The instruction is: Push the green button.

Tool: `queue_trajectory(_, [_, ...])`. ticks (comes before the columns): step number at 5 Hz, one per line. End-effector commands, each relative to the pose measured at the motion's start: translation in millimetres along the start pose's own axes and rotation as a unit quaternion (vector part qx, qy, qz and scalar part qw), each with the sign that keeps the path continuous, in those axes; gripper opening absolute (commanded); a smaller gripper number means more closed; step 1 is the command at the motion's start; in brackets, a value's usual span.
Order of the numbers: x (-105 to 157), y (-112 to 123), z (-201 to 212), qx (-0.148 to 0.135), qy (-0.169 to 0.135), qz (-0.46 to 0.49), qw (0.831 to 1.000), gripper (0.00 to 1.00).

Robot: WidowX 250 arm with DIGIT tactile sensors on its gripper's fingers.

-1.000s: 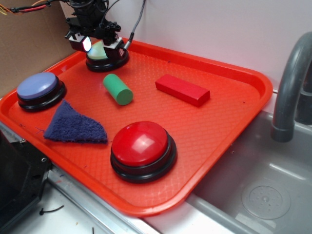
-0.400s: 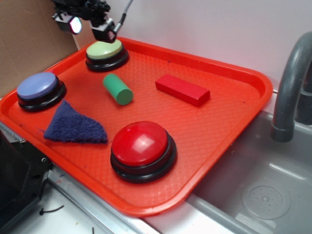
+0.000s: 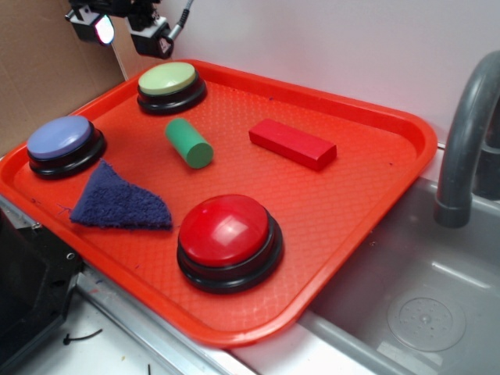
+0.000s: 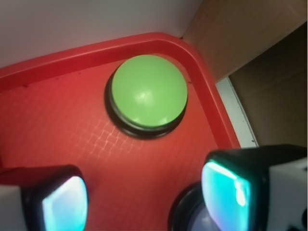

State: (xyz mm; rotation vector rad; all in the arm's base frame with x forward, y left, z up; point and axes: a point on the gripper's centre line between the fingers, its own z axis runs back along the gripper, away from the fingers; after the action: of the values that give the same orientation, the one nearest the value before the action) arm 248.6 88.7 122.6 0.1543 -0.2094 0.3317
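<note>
The green button (image 3: 168, 78) is a pale yellow-green dome on a black base, standing in the far left corner of the orange tray (image 3: 375, 203). My gripper (image 3: 129, 33) hangs in the air above and behind-left of it, clear of the dome, open with nothing between its fingers. In the wrist view the green button (image 4: 148, 94) lies uncovered ahead of the gripper (image 4: 147, 199), whose glowing pads (image 4: 65, 204) frame bare tray floor.
On the tray are a pale blue button (image 3: 60, 138), a dark green cylinder (image 3: 189, 143), a red block (image 3: 292, 144), a big red button (image 3: 226, 233) and a blue cloth (image 3: 117, 201). A cardboard wall (image 3: 39, 70) stands left. Sink (image 3: 414, 312) and faucet (image 3: 465, 133) lie right.
The gripper was down on the green button one second ago. It has since lifted up and drifted left and back, leaving the dome fully uncovered.
</note>
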Motion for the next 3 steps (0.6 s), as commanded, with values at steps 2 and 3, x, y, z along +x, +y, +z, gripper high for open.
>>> queue_trajectory(2, [5.9, 8.3, 44.5, -0.030, -0.001, -0.017, 0.999, 1.00])
queue_trajectory(3, [3.2, 6.0, 48.9, -0.033, 0.007, -0.023, 0.999, 1.00])
